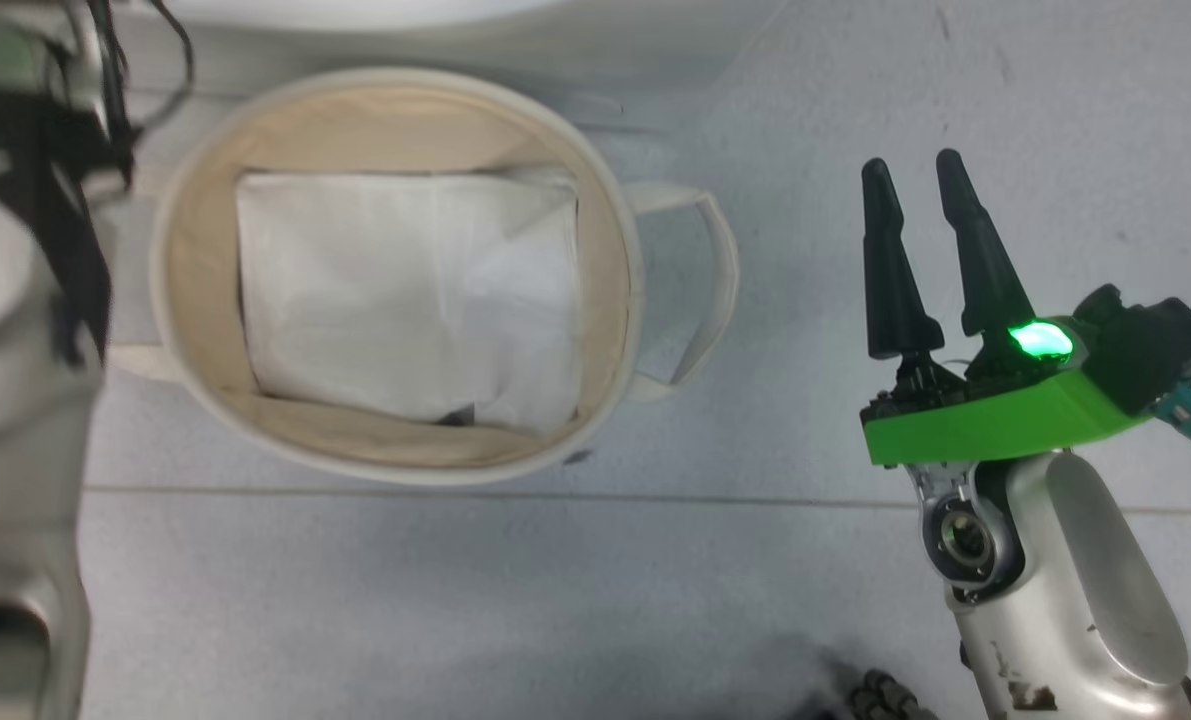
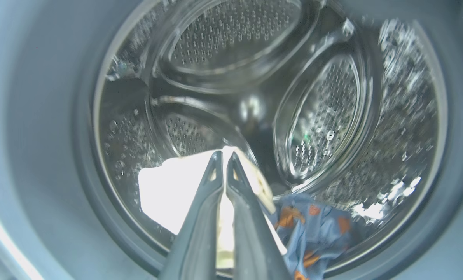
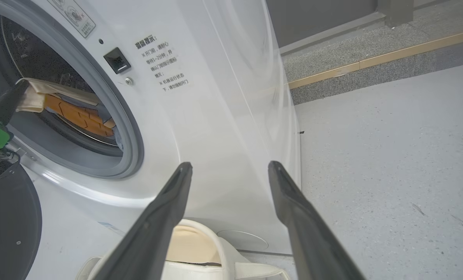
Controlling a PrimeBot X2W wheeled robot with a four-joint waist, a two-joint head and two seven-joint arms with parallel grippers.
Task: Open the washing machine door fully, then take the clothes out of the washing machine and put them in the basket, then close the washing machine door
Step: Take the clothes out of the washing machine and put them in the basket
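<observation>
The step in hand is the unloading: the large round door with the glossy black ring stands swung open beside the white front-loading washing machine, and the left tool is reached in through the grey rubber gasket into the perforated steel drum. Its two dark fingers are pressed nearly together on the cream-yellow part of a soft garment low in the drum. The garment's light blue part with orange-brown cartoon prints lies just beside the fingers. The right tool hangs over the grey floor with its fingers spread and nothing between them, near the round cream canvas basket, which sits on the floor at the foot of the machine and holds a flat white folded sheet. Next, I judge, the left arm must draw the garment out over the gasket lip without snagging, carry it above the basket and let go; the door comes after
</observation>
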